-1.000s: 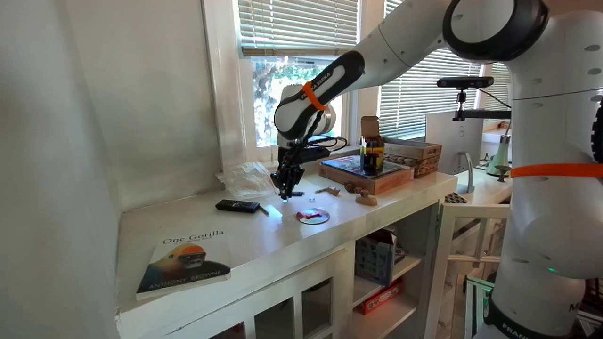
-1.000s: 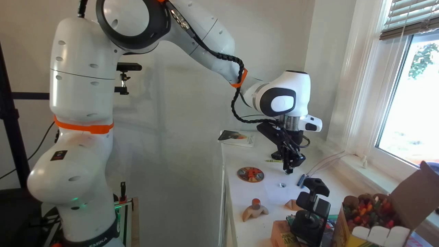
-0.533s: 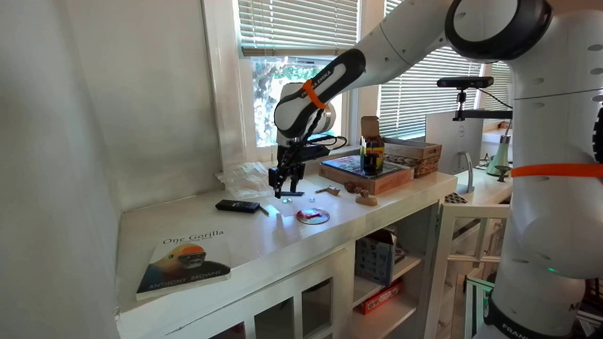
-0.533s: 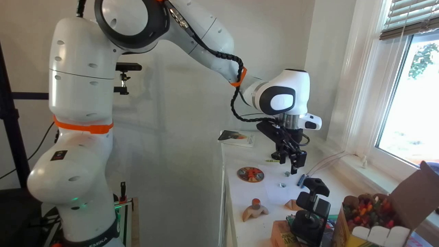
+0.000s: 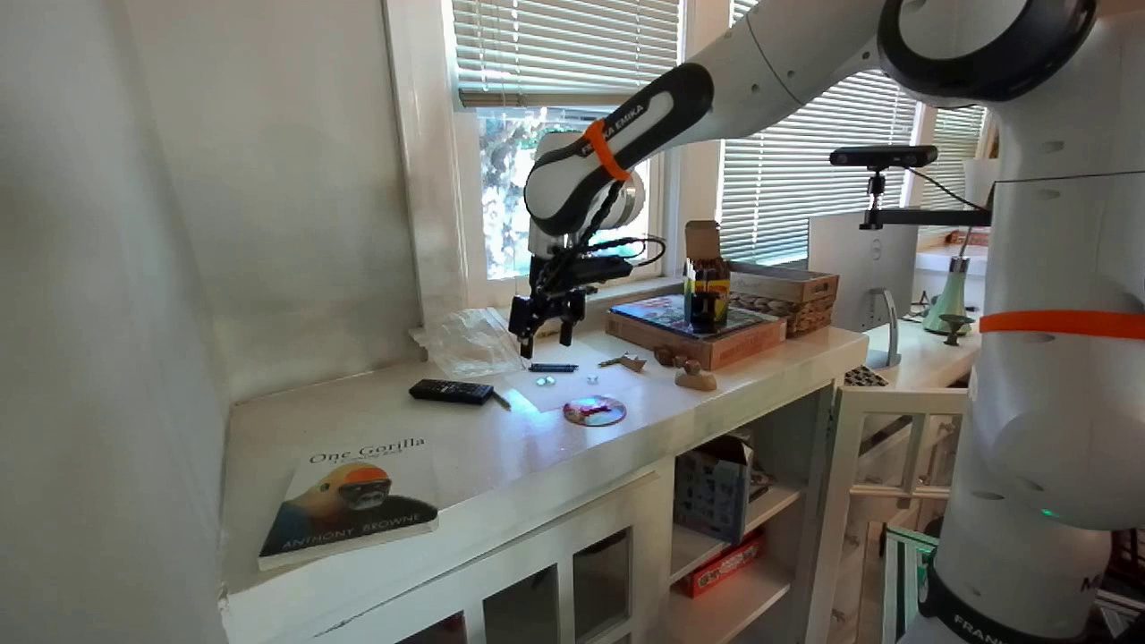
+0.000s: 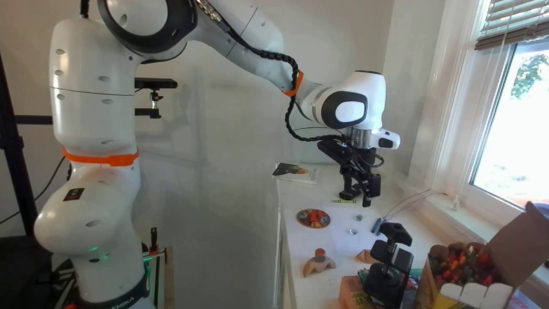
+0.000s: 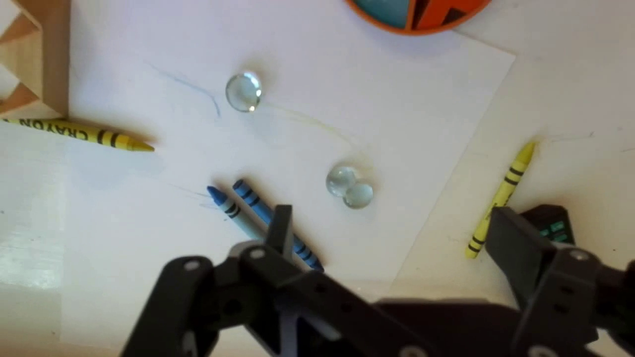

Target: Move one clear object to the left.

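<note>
1. A white robot arm (image 5: 778, 63) reaches over a white counter (image 5: 483, 465) next to a window (image 6: 519, 133). Its black gripper (image 7: 392, 218) points down, raised above the surface.
2. The gripper's two fingers (image 7: 282, 228) are spread, with a wide gap between them.
3. Small, rounded, see-through pieces lie below on a sheet of white paper (image 7: 426, 104). One clear piece (image 7: 243, 92) sits by itself. A second clear piece (image 7: 339, 179) and a third clear piece (image 7: 358, 195) touch each other, well apart from the single one. In both exterior views they show only as small glints.
4. Two blue crayons (image 7: 253, 201) lie side by side on the paper, partly hidden behind a finger in the wrist view.
5. A yellow crayon (image 7: 498, 201) lies just off the paper, near a black remote control (image 5: 451, 391).
6. Another yellow crayon (image 7: 101, 135) lies just beside a wooden block (image 7: 55, 59); whether they touch is hard to tell.
7. A round picture disc (image 6: 313, 218) with an orange rim lies at the paper's edge.
8. Farther along the counter is a book (image 5: 358, 505) titled "One Gorilla". A crumpled plastic bag (image 5: 474, 344) lies near the window.
9. In the foreground of an exterior view stand a black clamp (image 6: 383, 279) and a box (image 6: 517, 246) filled with small, colourful items.
</note>
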